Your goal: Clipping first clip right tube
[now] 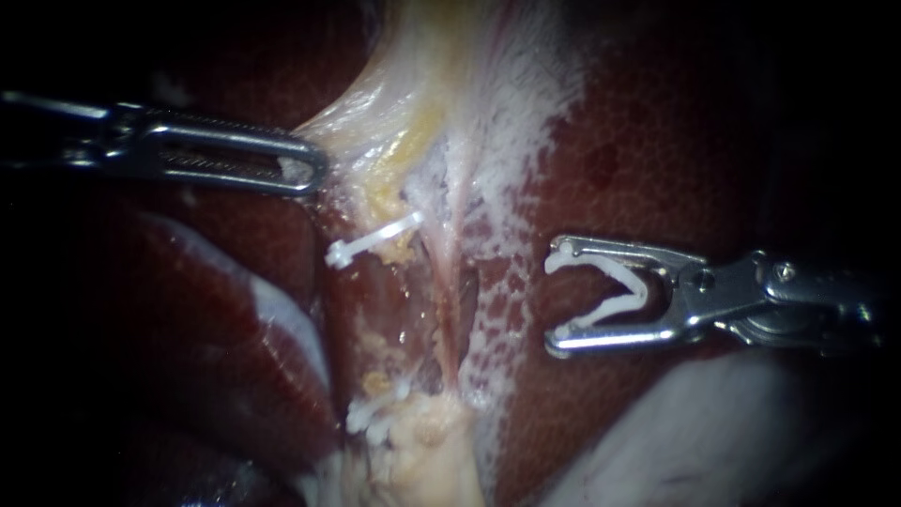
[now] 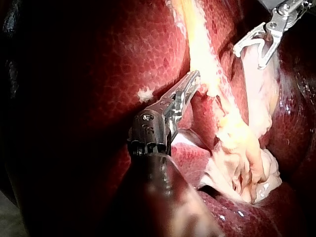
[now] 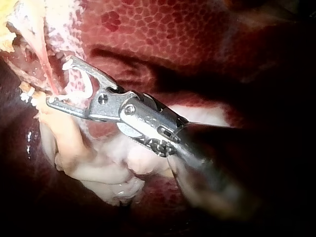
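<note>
My right instrument (image 1: 556,300) comes in from the right. Its jaws stand wide with a white clip (image 1: 615,291) seated between them, touching both. It hangs to the right of the thin pink right tube (image 1: 455,282), apart from it. In the right wrist view its jaws (image 3: 58,81) are close beside that tube (image 3: 49,74). My left instrument (image 1: 305,172) is shut on the pale gallbladder tissue (image 1: 375,122) and holds it toward the left. The left wrist view shows those jaws (image 2: 191,83) on the pale strand (image 2: 207,59), with my right instrument (image 2: 249,57) beyond.
Three white clips sit on the left tube, one high (image 1: 371,239) and two low (image 1: 375,418). Dark red liver (image 1: 676,141) surrounds the field. Whitish film (image 1: 516,122) covers the liver beside the tubes. A pale stump of tissue (image 1: 427,451) lies below.
</note>
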You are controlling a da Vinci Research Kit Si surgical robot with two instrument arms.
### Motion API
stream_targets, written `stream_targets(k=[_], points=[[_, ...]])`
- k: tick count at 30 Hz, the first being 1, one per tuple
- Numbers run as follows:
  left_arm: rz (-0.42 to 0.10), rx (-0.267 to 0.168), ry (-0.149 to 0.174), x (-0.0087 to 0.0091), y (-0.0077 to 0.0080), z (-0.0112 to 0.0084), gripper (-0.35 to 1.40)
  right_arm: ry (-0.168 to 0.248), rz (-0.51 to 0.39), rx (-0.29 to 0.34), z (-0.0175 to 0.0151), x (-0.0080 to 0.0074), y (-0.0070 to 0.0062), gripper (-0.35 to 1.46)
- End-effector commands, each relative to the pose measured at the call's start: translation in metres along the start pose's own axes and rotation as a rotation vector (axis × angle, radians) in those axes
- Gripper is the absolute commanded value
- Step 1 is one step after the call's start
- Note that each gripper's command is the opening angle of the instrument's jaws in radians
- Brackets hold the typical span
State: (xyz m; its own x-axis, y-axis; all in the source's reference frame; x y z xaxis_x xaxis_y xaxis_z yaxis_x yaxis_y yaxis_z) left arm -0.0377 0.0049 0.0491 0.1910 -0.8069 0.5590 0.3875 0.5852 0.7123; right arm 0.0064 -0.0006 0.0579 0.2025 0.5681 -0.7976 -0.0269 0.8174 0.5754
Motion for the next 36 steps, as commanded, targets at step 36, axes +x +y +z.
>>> stream_targets(k=[36], points=[[-0.024,-0.023,-0.003,-0.0037,0.0007,-0.0037,-0.35,-0.022,0.057,0.075,0.0107,-0.0093,-0.0009,0.60]])
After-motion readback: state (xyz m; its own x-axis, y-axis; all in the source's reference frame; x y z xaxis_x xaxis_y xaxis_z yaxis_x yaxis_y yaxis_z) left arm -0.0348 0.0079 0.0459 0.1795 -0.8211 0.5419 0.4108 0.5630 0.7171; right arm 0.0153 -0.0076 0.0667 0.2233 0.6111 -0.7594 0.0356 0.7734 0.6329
